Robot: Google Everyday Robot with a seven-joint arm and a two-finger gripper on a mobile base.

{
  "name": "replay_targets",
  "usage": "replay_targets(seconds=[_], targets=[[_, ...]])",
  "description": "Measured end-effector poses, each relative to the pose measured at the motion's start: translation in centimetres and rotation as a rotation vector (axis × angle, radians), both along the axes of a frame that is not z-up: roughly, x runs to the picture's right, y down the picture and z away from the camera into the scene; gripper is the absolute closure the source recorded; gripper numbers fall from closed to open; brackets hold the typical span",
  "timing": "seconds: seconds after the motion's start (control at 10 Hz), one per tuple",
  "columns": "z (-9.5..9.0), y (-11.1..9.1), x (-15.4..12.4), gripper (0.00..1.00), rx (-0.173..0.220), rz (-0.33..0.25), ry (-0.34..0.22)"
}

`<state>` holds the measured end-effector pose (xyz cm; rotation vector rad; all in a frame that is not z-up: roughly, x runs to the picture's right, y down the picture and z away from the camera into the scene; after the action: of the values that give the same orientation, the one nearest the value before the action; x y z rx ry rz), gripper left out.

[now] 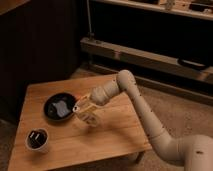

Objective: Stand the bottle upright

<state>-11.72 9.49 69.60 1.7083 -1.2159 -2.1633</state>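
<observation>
We locate the gripper low over the bench, just right of the pan. The bottle lies directly at the gripper, tilted, with its lower end near the bench surface. We cannot tell whether the gripper is closed on it. The cup stands near the front-left corner, well apart from the bottle.

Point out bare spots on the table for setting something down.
Bare wood: right of the gripper to the table edge, and the front strip right of the white cup. Crowded where the gripper hangs beside the black pan.
</observation>
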Motion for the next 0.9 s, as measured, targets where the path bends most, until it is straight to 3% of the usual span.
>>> replay_targets(seconds=[0.5, 0.9], targets=[[0.6, -0.5, 0.8, 0.81, -0.048, 0.050, -0.019], [0.7, -1.0, 1.0, 0.81, -0.057, 0.098, -0.066]])
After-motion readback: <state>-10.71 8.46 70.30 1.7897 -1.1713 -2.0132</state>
